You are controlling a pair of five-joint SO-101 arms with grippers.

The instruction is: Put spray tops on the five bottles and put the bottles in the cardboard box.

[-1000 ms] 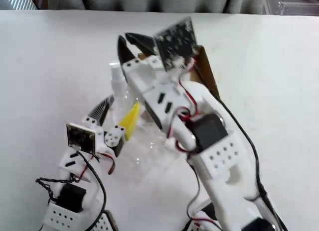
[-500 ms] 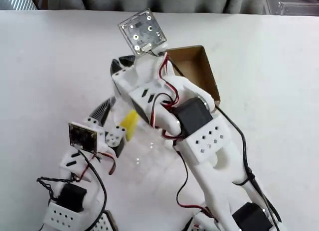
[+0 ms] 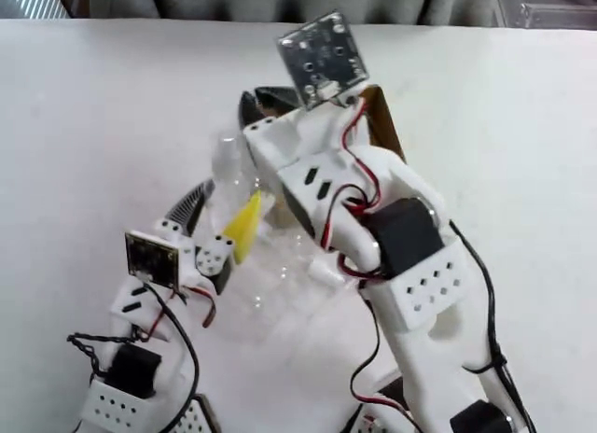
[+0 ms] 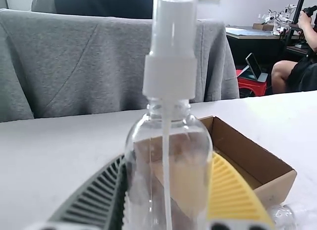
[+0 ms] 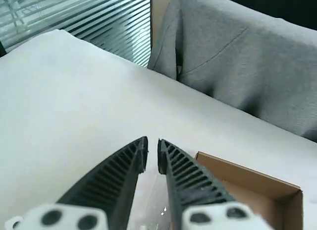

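Clear bottle (image 4: 166, 175) stands upright mid-tabletop (image 3: 93, 97), clamped by the left gripper (image 4: 166, 205) beside the cardboard box (image 4: 250, 158); its spray top (image 4: 171, 51) looks seated; right gripper (image 5: 152, 155) hangs pinched, empty; capping seems finished, so next comes boxing it.

A clear, round-shouldered bottle (image 4: 168, 141) is standing upright, wearing a white plastic spray top (image 4: 170, 51) whose thin tube is hanging down inside it. The left gripper (image 4: 168, 163) is clamping its body between one grey and one yellow ribbed finger. Just behind it an open brown cardboard box (image 4: 247, 155) is sitting on the table. A second clear bottle (image 4: 285, 215) is lying against the box's near corner, only partly seen.
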